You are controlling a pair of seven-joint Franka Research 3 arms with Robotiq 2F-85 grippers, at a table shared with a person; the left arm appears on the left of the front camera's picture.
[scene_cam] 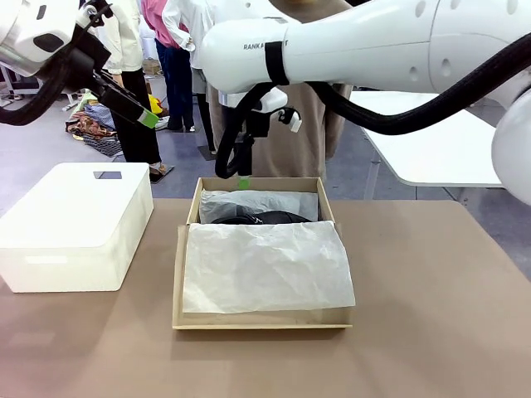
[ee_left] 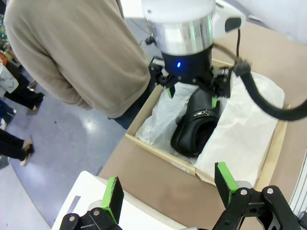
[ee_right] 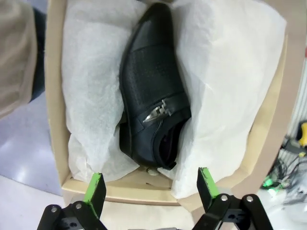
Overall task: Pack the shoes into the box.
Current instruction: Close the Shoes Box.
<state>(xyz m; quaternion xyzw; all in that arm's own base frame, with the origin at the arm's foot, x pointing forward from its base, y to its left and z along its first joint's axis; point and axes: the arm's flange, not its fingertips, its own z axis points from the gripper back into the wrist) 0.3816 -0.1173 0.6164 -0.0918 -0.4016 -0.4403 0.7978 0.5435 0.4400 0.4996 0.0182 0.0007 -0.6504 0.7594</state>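
One shoe (ee_right: 152,91) lies in the box (ee_right: 53,105), nested in a trough of white tissue paper (ee_right: 230,86) that rises on both sides of it. I judge the paper is parted that way so the leather sits cushioned and cannot slide against the cardboard. I cannot tell whether the second shoe is packed. A large sheet of paper (scene_cam: 265,265) covers the near part of the box (scene_cam: 177,282) and could hide it, so I would not call the job done.

The right arm (scene_cam: 348,41) reaches across the middle and holds its jaws directly above the shoe. They stand wide apart and grip nothing, and its green pads (ee_right: 96,188) frame the heel end without touching it. That is a sensible place to check or nudge the shoe. The left arm (scene_cam: 50,41) is raised well off to the side over the white box (scene_cam: 75,215), clear of the work. Its jaws are also wide apart and empty.

From the front, the shoe (scene_cam: 261,217) is only a dark sliver between folds of paper at the far end of the box. The right wrist view gives its full length, the metal strap buckle and the open top. The left wrist view adds the shoe (ee_left: 196,122) seen from the side, the right arm's pads (ee_left: 169,91) above it, and a person (ee_left: 72,48) standing close at the far edge of the table (scene_cam: 431,315).
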